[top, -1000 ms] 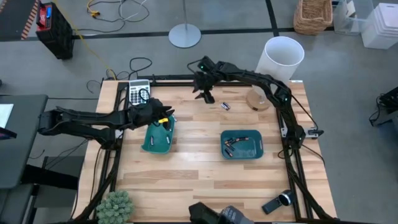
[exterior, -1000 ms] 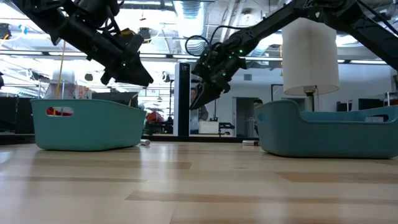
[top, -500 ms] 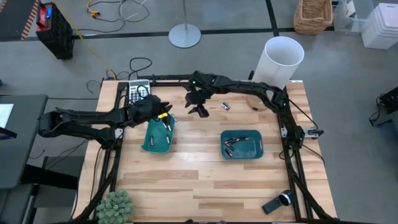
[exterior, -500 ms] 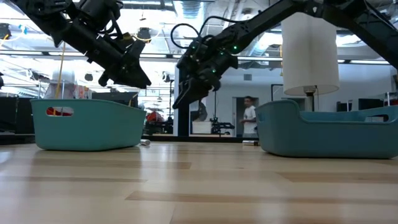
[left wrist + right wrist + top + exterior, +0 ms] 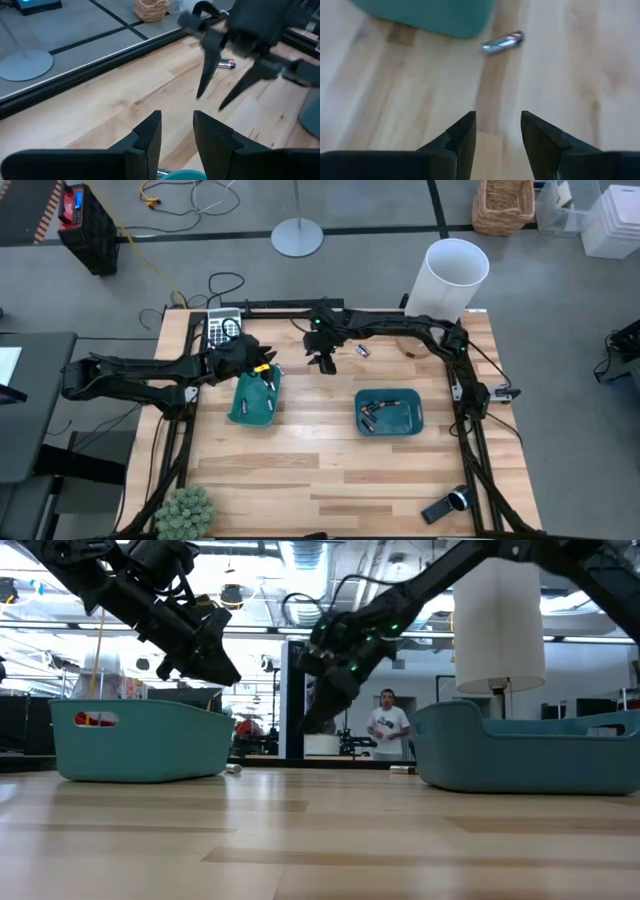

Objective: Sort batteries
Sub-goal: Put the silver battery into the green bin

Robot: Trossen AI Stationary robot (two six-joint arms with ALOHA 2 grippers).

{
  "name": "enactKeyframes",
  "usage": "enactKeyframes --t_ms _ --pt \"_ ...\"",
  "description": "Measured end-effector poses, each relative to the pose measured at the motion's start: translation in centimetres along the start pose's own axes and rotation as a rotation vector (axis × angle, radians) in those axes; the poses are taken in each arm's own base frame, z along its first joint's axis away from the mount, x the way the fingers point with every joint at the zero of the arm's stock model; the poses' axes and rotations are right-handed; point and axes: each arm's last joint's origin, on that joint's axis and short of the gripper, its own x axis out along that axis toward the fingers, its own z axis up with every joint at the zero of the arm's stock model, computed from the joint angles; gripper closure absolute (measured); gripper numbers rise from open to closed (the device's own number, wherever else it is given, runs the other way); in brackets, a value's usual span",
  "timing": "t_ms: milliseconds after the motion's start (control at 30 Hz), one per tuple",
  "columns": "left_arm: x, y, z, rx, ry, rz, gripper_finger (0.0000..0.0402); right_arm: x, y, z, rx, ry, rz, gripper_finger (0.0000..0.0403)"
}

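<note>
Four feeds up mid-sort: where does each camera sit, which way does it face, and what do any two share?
High view: overhead, straight down on the table; both arms, left gripper, right gripper.
Low view: tabletop height, level across; both arms above two teal trays.
Left wrist view: past its own open fingers toward the right gripper.
Right wrist view: down past its own open fingers at a loose battery.
Shared: high and left wrist views both show the right gripper.
</note>
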Motion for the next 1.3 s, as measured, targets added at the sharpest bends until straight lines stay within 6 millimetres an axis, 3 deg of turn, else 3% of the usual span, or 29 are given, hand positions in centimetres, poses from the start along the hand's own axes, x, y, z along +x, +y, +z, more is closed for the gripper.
enactKeyframes --t_ms 267,433,633,933,1300 --pt "0.0 0.0 -0.1 0.007 0.012 0.001 0.0295 -5.1 1.4 -0.7 -0.006 -0.04 -0.103 0.0242" --pt "0.0 0.0 -0.1 0.008 0.013 -0.005 0.0295 -9.4 0.4 -1.3 0.001 -0.101 -0.205 0.0242" --pt "0.0 0.0 -0.1 0.012 0.014 -0.008 0.0295 -10.9 -1.7 -3.6 0.092 -0.032 -0.237 0.0242" --pt "0.0 -0.1 -0.1 0.019 0.016 -0.027 0.0295 -9.5 -1.5 -6.9 0.261 0.289 -0.274 0.0239" --pt "0.0 -0.2 -0.1 0.046 0.011 -0.031 0.0295 -7.0 -1.1 -9.0 0.298 0.463 -0.218 0.0202"
